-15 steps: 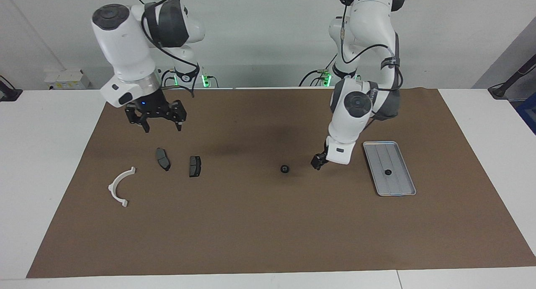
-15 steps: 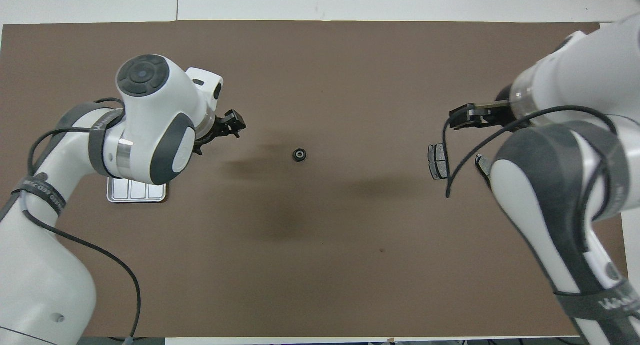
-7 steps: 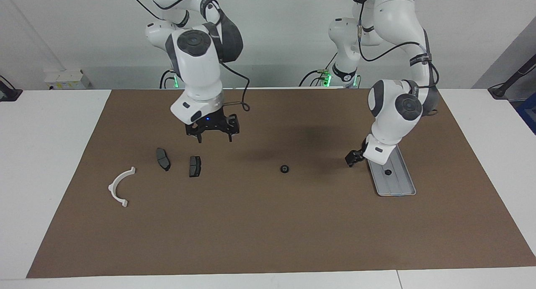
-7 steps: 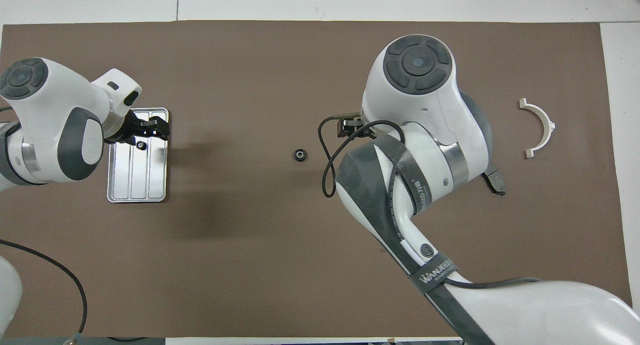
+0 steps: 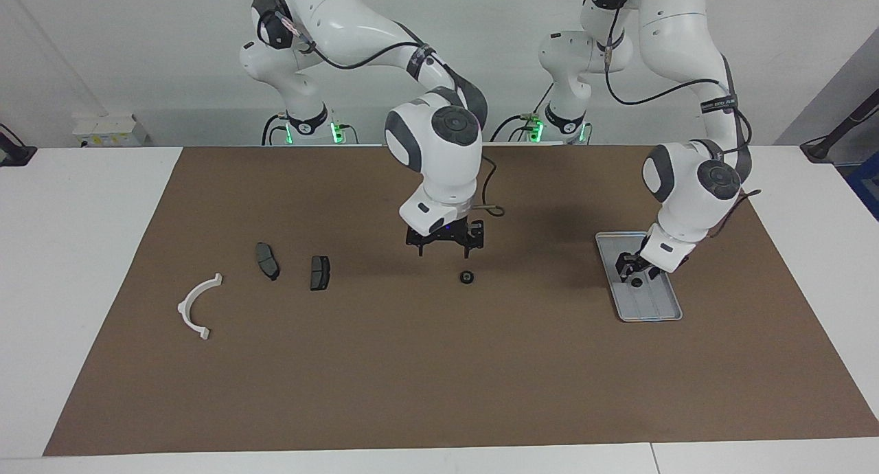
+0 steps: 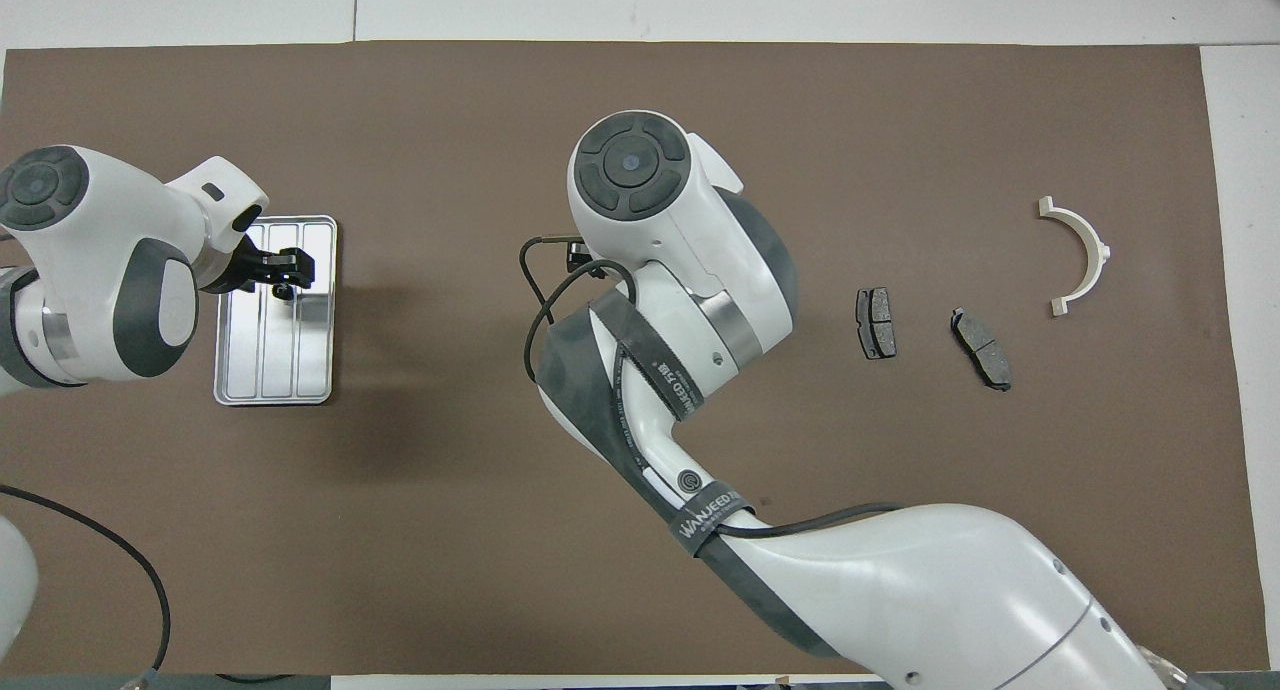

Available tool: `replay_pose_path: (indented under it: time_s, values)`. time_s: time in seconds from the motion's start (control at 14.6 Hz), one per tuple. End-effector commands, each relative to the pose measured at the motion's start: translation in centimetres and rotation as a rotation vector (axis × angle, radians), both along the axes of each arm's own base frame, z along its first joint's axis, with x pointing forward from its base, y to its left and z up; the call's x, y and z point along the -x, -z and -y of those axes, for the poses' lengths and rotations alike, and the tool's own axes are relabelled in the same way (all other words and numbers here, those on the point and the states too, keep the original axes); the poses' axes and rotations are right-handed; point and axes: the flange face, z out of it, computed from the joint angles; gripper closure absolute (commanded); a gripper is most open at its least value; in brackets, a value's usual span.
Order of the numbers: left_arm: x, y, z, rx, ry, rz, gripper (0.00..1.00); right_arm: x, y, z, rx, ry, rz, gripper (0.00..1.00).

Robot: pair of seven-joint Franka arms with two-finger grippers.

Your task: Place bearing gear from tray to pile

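While the left claw (image 5: 636,271) sits low in the tray (image 5: 659,309) around a bearing gear (image 5: 636,281), grip undecidable, the right claw (image 5: 445,248) hangs released above a second gear (image 5: 467,277) lying on the bench mat (image 5: 412,378).

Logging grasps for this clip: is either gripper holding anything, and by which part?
Nothing is clearly held. The left gripper straddles the bearing gear in the tray; grip unconfirmed. The right gripper is open, empty.

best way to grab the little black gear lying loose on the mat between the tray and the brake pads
Probably straight down from above, fingers pinching opposite sides of the bearing gear's round rim. It lies flat and low with bare mat all around, so no side is blocked. The right gripper, open, hangs beside it.
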Motion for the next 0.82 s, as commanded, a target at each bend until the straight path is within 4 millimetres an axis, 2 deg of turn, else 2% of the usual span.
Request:
replay_pose_path:
  time_s: [0.0,0.14,0.41,0.76]
  values:
    - [0.8,1.7,-0.7,-0.012,0.015,0.018,0.32,-1.0,1.0,-1.3,-0.006,0.008,0.028,0.01]
    - [0.8,1.7,-0.8,-0.012,0.013,0.018,0.34,0.2,2.6,-3.4,-0.015,0.002,0.020,0.01]
    - [0.7,2.0,-0.8,-0.012,0.014,0.029,0.35,0.0,4.2,-3.9,-0.039,0.018,0.031,0.01]
    - [0.5,3.1,-1.3,-0.014,0.006,0.027,0.38,0.8,6.6,-4.2,-0.057,0.016,0.017,0.01]
